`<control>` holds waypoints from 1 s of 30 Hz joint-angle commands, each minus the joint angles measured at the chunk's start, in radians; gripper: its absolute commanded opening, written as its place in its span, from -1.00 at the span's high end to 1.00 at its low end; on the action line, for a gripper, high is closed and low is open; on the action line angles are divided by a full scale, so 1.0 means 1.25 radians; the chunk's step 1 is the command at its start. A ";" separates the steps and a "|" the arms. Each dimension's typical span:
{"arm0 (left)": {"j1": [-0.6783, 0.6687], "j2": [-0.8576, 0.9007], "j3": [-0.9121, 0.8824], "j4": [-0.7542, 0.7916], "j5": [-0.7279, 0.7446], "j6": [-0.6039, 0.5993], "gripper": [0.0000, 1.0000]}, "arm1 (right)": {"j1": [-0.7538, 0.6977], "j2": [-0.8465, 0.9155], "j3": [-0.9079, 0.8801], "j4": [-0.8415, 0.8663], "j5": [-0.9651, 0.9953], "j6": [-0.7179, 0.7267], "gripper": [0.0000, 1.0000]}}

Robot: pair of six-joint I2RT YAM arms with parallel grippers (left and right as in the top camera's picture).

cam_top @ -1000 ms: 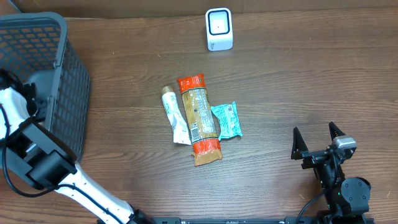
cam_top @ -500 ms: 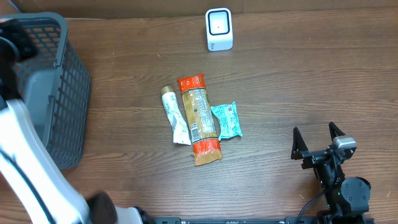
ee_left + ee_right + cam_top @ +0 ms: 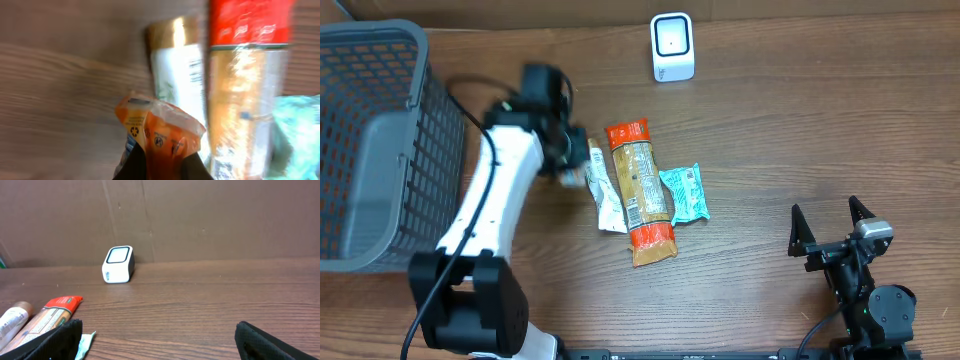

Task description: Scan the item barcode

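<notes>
Left fingers (image 3: 131, 167) clamped on the orange packet (image 3: 160, 137), hovering just beside the white tube (image 3: 604, 190); scanner (image 3: 672, 47) sits well apart across the tabletop (image 3: 800, 130), so I'd say pickup done, scan not yet; right fingers (image 3: 798, 232) spread wide, holding nothing.

Grey plastic mesh basket (image 3: 380, 80): square grid
White boxy scanner (image 3: 672, 47): dark face
White plastic tube (image 3: 604, 192): gold cap
Long clear packet (image 3: 640, 195): red ends, tan filling
Crinkled orange packet (image 3: 160, 136): black symbols

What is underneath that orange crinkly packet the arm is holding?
A white tube with a gold cap and, beside it, a red-topped clear snack pack lie on the wooden table. The orange packet covers the tube's lower end.
</notes>
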 commanded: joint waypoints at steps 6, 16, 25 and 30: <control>0.006 -0.031 -0.268 0.237 -0.021 -0.136 0.89 | -0.002 -0.003 -0.008 0.002 0.001 0.002 -1.00; 0.011 -0.040 -0.297 0.309 -0.023 -0.090 -1.00 | -0.002 -0.003 -0.008 0.002 0.001 0.002 -1.00; 0.029 -0.130 0.136 -0.019 0.002 0.070 -0.99 | -0.002 -0.003 -0.008 0.042 0.001 0.002 -1.00; 0.030 -0.142 0.348 -0.052 0.001 0.079 -0.99 | -0.002 -0.003 -0.003 0.147 -0.135 0.024 -1.00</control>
